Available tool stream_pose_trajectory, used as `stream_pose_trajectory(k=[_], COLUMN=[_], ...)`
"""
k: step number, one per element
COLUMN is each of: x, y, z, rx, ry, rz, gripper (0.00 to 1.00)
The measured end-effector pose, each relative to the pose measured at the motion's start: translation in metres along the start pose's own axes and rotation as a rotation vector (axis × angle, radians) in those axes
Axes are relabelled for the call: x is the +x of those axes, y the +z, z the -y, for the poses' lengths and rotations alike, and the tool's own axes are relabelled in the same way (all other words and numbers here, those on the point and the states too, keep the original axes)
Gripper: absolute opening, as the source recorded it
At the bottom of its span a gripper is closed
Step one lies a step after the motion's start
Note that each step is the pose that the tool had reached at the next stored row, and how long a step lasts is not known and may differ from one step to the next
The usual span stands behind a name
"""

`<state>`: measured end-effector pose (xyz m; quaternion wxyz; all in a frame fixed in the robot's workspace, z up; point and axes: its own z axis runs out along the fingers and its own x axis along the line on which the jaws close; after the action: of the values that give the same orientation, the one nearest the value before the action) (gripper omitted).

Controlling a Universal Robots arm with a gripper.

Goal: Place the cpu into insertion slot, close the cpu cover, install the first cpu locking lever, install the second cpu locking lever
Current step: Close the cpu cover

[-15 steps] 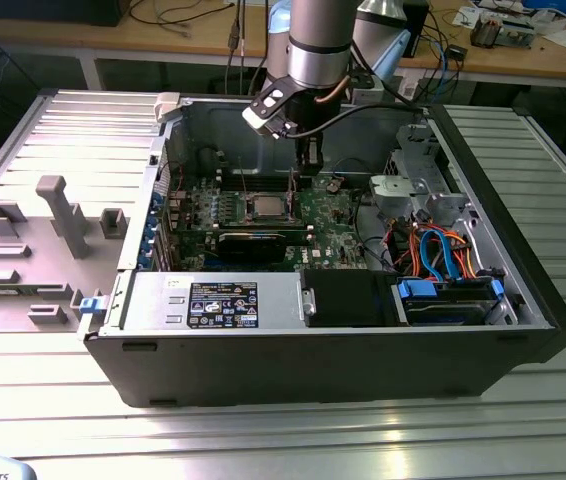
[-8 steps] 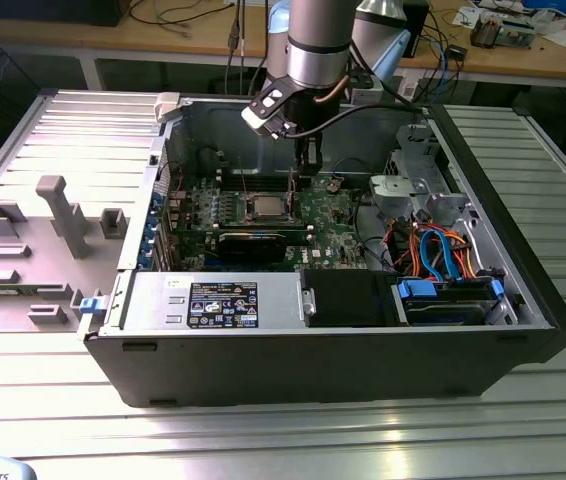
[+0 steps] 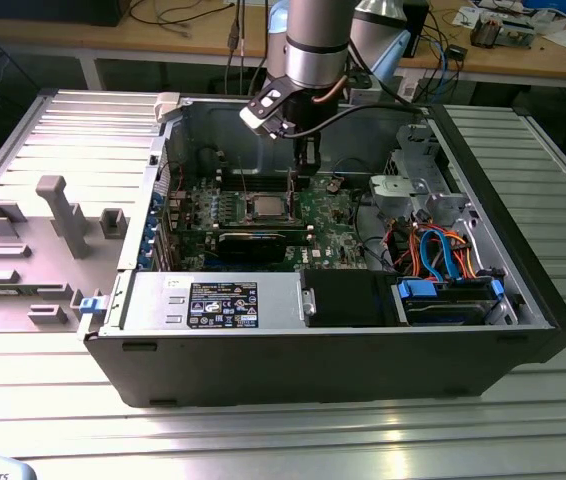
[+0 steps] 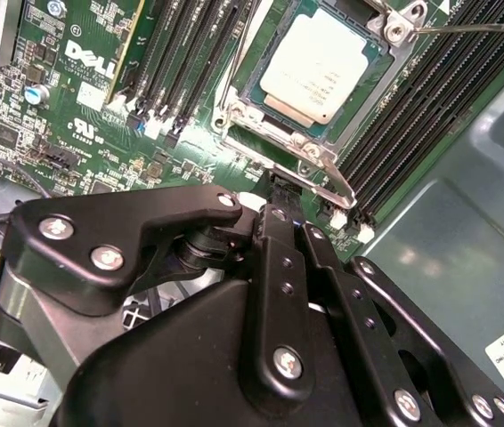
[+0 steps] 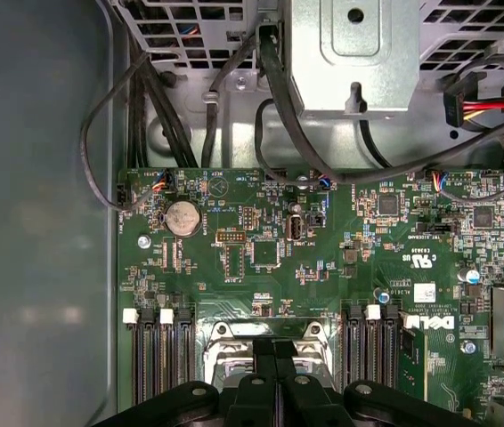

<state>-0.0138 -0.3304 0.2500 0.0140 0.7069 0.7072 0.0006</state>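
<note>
You face a ribbed metal table [image 3: 263,440] in a workshop, with wooden benches [image 3: 63,30] strewn with cables behind it. On the table lies an open black computer case [image 3: 313,370]. Its silver power supply [image 3: 153,300] bears a black-and-white printed label [image 3: 223,303]. Inside the case, the green motherboard [image 4: 83,116] carries small white printed lettering. The cpu [image 4: 323,62] sits flat in the insertion slot [image 4: 225,116], and the cpu cover [image 4: 393,40] lies framed around it. The gripper [image 4: 283,182] hangs just beside the slot's edge, its fingers [image 5: 264,360] pressed together, tips right by a thin wire lever [image 4: 328,173].
</note>
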Motion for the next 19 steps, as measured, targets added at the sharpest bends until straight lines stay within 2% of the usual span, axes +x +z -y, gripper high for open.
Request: stream_pose_trajectory(k=[19], x=[0.0], y=[-0.0001], z=[0.0038], rx=[0.0], ry=[0.0], rz=[0.0001], gripper=[0.11])
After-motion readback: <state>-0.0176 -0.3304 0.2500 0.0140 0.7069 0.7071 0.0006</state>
